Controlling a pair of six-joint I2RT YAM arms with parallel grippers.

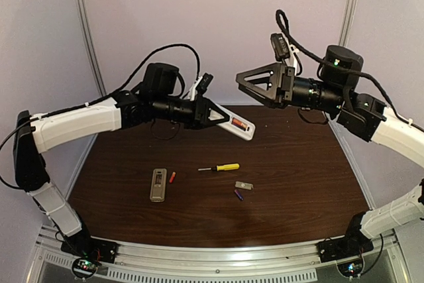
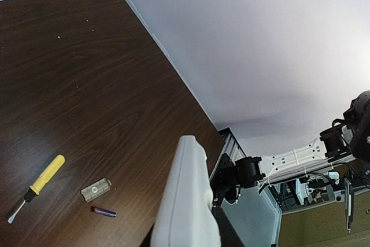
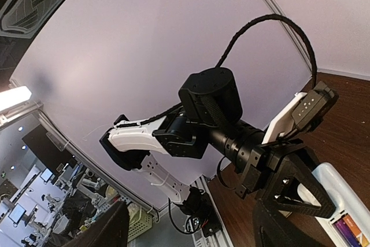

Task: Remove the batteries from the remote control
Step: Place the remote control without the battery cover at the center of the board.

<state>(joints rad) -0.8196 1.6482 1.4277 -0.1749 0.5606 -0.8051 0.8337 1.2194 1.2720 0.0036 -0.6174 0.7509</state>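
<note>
1. White remote [image 1: 241, 126] is in the air over the far side of the table [image 1: 298, 164]. The left gripper [image 1: 222, 118] is clamped tight on one end of it.
2. In the top view its long axis runs away from the gripper, rightward and slightly down. The open bay faces up.
3. An orange battery [image 1: 236, 122] and a seated purple battery [image 3: 347, 232] lie lengthwise in the bay.
4. The red battery [image 1: 172, 177] lies on the table just right of the grey remote [image 1: 158, 184], axis diagonal.
5. The loose purple battery [image 1: 238, 195] lies just beside the cover plate [image 1: 244, 185], on its near side.
6. The screwdriver [image 1: 220, 168] lies between those two groups, tip pointing left.
7. The right gripper [image 1: 246, 85] is raised and faces the white remote, well apart from it. Its fingers are spread wide and hold nothing.
</note>
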